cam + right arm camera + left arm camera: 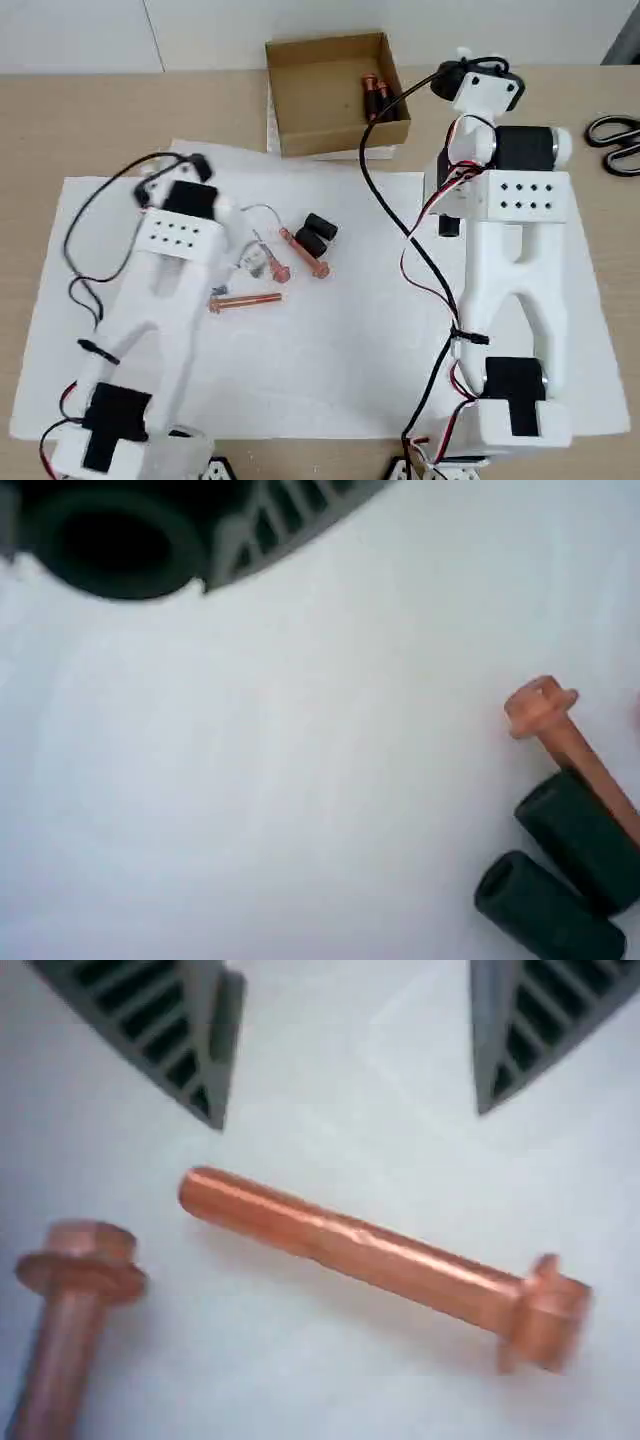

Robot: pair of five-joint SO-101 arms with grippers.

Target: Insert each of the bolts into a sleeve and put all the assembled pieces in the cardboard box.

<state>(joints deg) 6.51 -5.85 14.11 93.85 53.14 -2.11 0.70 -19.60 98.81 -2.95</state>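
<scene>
My left gripper [350, 1110] is open, its two ribbed fingers [190, 1040] hanging just above a copper bolt [380, 1255] that lies flat on the white sheet. A second bolt [70, 1300] lies beside it. From above, the left gripper [252, 262] sits over the loose bolts [245, 299], with another bolt [303, 252] and two black sleeves [316, 234] just right of it. My right gripper [448, 225] is shut on a black sleeve [115, 540], apart from those sleeves [580, 835] and bolt [560, 730]. The cardboard box [300, 120] at the back holds assembled pieces [375, 95].
A white sheet [350, 350] covers the table's middle, with bare room between the arms. Scissors [615, 140] lie at the far right edge. Black cables [400, 220] run from the right arm past the box corner.
</scene>
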